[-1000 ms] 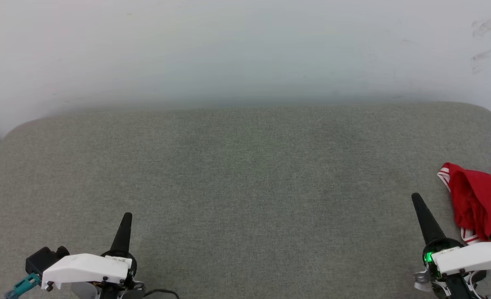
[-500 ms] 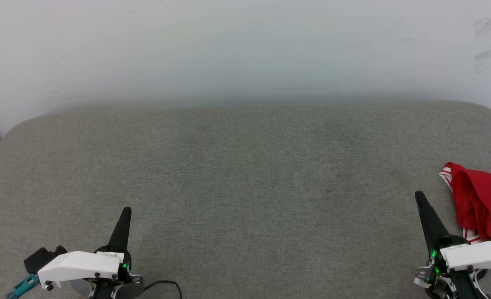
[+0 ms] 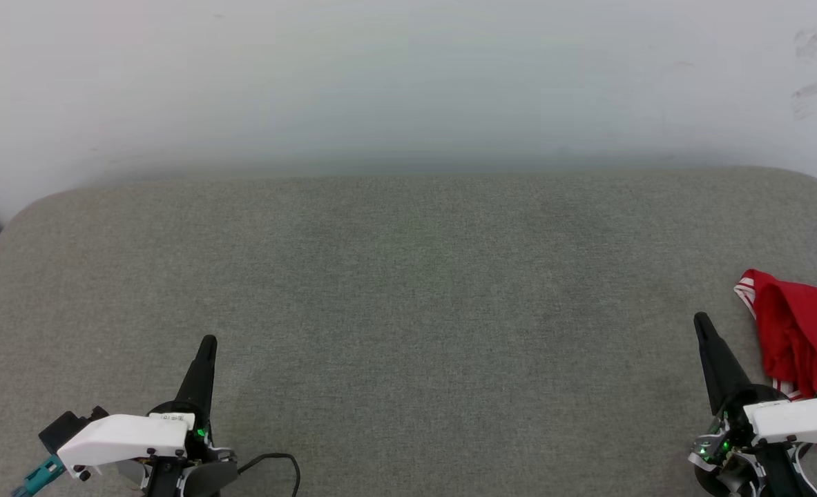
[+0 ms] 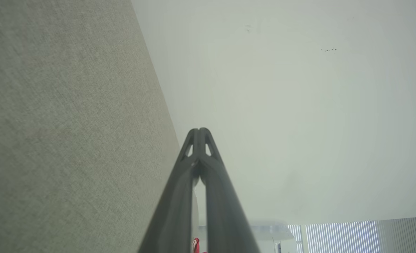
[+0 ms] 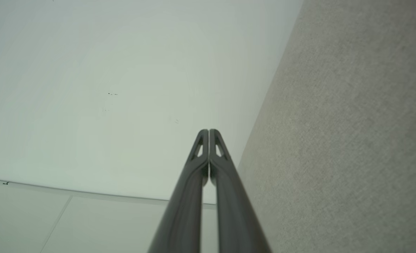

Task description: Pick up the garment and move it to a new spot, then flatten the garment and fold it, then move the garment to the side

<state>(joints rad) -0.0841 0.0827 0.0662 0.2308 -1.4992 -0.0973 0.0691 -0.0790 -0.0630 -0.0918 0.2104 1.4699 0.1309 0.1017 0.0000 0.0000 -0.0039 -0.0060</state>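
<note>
Down at the lower right of the head view, the right hand (image 3: 702, 323) has its two dark fingers pressed together into one point. It holds nothing, and its tip points up the frame with a slight lean to the left. The right wrist view shows the same: the fingers meet along their length, with no gap at the tips.

Just to the right of that hand lies the garment (image 3: 798, 324), near the fingers but not touching them. It is a crumpled red heap with red-and-white striped trim along its left edge and at its bottom. The right edge of the frame cuts it off, and its lower part runs behind the hand's white wrist cover (image 3: 795, 420). I cannot tell whether cloth and cover touch.

The left hand (image 3: 207, 343) sits at the lower left, also closed tight and empty, well apart from the garment across the width of the table (image 3: 408, 276). A black cable (image 3: 280, 459) loops beside its base. The table is covered in grey-green fabric with rounded far corners, and a pale wall (image 3: 408, 83) fills the upper part of the frame.
</note>
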